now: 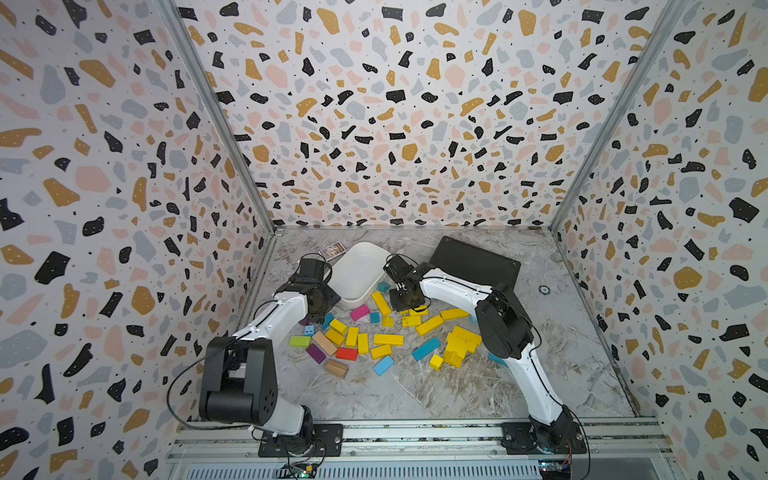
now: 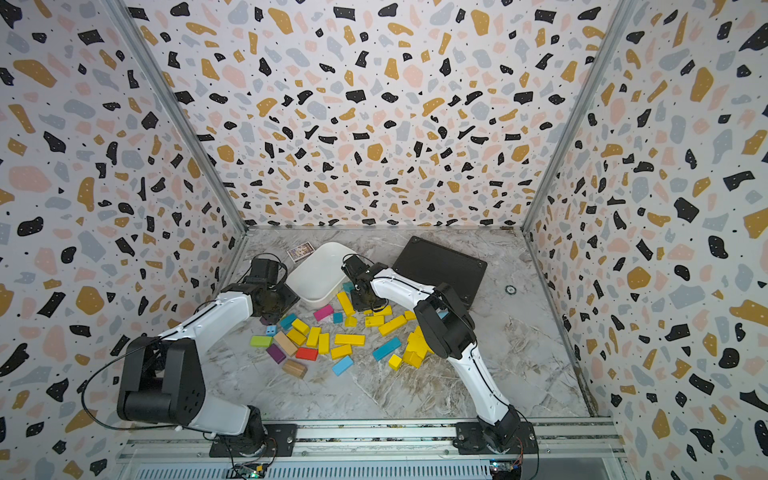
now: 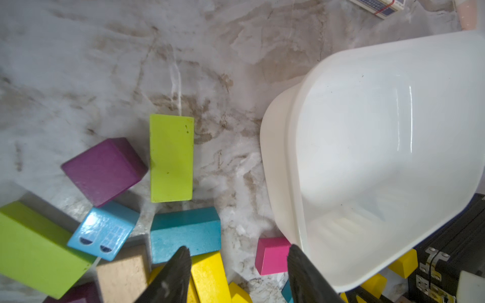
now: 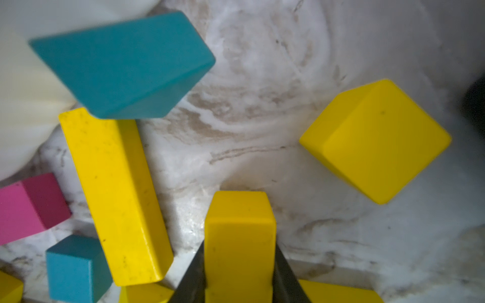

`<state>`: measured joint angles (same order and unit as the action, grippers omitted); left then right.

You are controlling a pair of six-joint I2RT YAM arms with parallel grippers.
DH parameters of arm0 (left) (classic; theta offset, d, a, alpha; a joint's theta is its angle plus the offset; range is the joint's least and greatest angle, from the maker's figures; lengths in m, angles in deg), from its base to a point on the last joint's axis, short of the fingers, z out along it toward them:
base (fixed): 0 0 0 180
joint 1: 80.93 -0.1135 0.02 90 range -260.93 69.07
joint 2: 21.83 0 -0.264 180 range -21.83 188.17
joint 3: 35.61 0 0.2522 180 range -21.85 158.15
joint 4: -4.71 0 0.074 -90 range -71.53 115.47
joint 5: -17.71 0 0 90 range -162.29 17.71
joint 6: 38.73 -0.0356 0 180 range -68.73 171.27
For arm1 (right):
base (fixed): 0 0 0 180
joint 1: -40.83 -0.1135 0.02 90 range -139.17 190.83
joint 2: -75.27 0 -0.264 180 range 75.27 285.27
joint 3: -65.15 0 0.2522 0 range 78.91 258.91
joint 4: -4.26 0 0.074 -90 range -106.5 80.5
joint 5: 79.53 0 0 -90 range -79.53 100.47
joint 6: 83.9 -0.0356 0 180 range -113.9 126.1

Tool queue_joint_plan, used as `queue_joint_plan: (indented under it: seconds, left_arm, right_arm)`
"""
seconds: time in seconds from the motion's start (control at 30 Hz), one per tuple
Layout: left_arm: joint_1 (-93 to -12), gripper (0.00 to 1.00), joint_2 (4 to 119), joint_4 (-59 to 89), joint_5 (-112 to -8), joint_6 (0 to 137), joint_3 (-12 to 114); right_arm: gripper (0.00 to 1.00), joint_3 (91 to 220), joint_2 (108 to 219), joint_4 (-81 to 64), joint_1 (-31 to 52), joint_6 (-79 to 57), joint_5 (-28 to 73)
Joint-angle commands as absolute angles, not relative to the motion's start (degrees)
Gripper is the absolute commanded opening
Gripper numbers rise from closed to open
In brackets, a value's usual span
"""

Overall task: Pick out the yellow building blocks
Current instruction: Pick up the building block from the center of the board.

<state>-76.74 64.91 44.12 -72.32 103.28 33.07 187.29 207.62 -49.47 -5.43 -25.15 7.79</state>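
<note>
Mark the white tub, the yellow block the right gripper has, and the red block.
white tub (image 1: 358,269): in a top view, on its bare inner floor.
held yellow block (image 4: 240,236): right wrist view, middle of its facing side.
red block (image 1: 346,354): in a top view, middle of its top face.

looking steeply down from high up in both top views, nearly alike (whole table (image 1: 415,386)); close and low from each wrist, sharing bin (image 3: 286,162), pink block (image 3: 273,255), yellow blocks (image 4: 115,196).

Terrazzo-patterned walls (image 1: 395,104) enclose a marbled tabletop (image 1: 415,386).
</note>
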Motion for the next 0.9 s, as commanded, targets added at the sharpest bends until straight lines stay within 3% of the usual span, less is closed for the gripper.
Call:
queue_joint_plan:
  seconds: [0.0, 0.17, 0.6, 0.87]
  left_arm:
    - [-76.89, 0.52, 66.78, 43.19, -73.69, 101.74, 36.6]
    - [-76.9, 0.42, 70.34, 43.54, -74.15, 99.23, 39.29]
    - [-76.88, 0.4, 74.61, 39.58, -70.98, 97.22, 40.54]
    - [-76.88, 0.21, 77.19, 41.54, -71.9, 93.9, 42.38]
  right_arm:
    - [0.18, 187.12, 201.93, -51.38, -5.66, -22.56, 5.58]
    - [0.09, 182.01, 195.62, -49.25, -5.66, -19.11, 4.45]
    - [0.08, 169.22, 183.46, -45.85, -5.66, -17.41, 4.96]
    - [0.09, 169.32, 182.43, -46.53, -5.66, -15.61, 4.39]
